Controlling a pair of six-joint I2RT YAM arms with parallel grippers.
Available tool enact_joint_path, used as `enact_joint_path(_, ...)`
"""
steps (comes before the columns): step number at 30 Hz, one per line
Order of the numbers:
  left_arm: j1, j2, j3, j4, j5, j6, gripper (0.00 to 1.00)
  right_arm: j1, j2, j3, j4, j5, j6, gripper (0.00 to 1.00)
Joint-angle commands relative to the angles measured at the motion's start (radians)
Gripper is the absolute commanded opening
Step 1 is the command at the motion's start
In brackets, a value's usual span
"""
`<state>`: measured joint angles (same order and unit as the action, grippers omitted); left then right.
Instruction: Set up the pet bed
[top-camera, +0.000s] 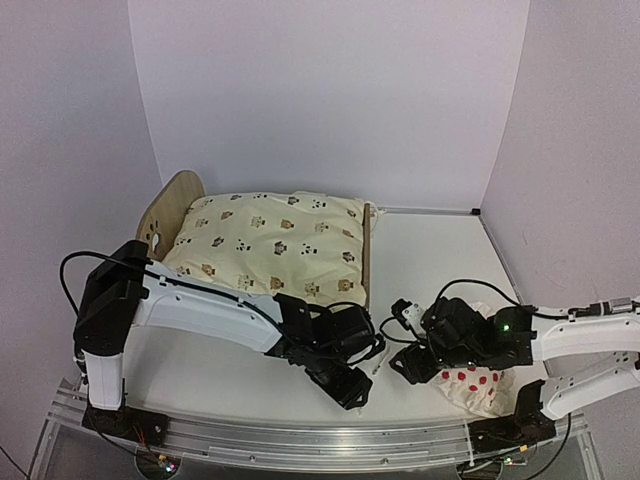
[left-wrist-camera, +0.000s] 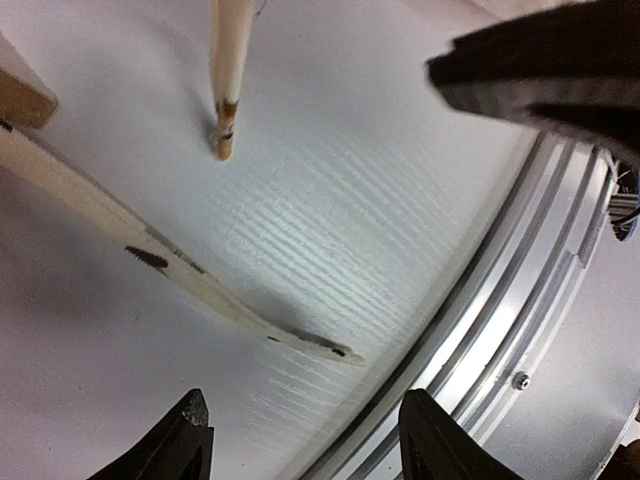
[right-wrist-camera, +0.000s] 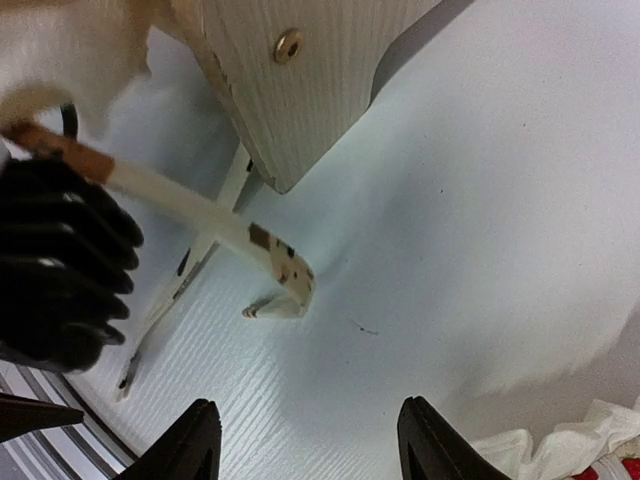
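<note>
The pet bed (top-camera: 170, 212) stands at the back left, its plywood end boards upright, with a cream animal-print cushion (top-camera: 270, 245) lying in it. A corner of one board (right-wrist-camera: 300, 80) shows in the right wrist view. Cream printed tie strips (left-wrist-camera: 200, 285) (right-wrist-camera: 205, 218) trail from the cushion onto the white table in front of the bed. My left gripper (top-camera: 345, 385) (left-wrist-camera: 310, 445) hangs open just above the table near a strip's end, holding nothing. My right gripper (top-camera: 405, 358) (right-wrist-camera: 310, 445) faces it, also open and empty. A looped strip lies ahead of its fingers.
A red-dotted white pillow (top-camera: 475, 385) (right-wrist-camera: 590, 445) lies crumpled under my right arm. The aluminium rail (top-camera: 300, 440) (left-wrist-camera: 520, 290) runs along the table's near edge, close to my left gripper. White walls enclose the back and both sides.
</note>
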<state>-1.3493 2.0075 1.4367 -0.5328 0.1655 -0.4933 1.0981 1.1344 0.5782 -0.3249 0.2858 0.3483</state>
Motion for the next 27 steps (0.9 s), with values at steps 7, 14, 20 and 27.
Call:
enact_joint_path(7, -0.008, -0.162, -0.152, 0.070, -0.081, -0.064, 0.62, -0.152, 0.114, 0.138, 0.070, -0.196, -0.080, 0.69)
enact_joint_path(14, -0.008, -0.214, -0.198, 0.114, -0.066, -0.054, 0.68, -0.153, 0.170, 0.156, 0.075, -0.396, -0.131, 0.71)
enact_joint_path(20, -0.008, -0.336, -0.286, 0.228, 0.180, 0.030, 0.78, -0.153, 0.140, 0.136, 0.105, -0.484, -0.138, 0.70)
enact_joint_path(27, -0.007, -0.494, -0.331, 0.210, 0.286, 0.068, 0.88, -0.152, 0.115, 0.082, 0.236, -0.602, -0.100, 0.68)
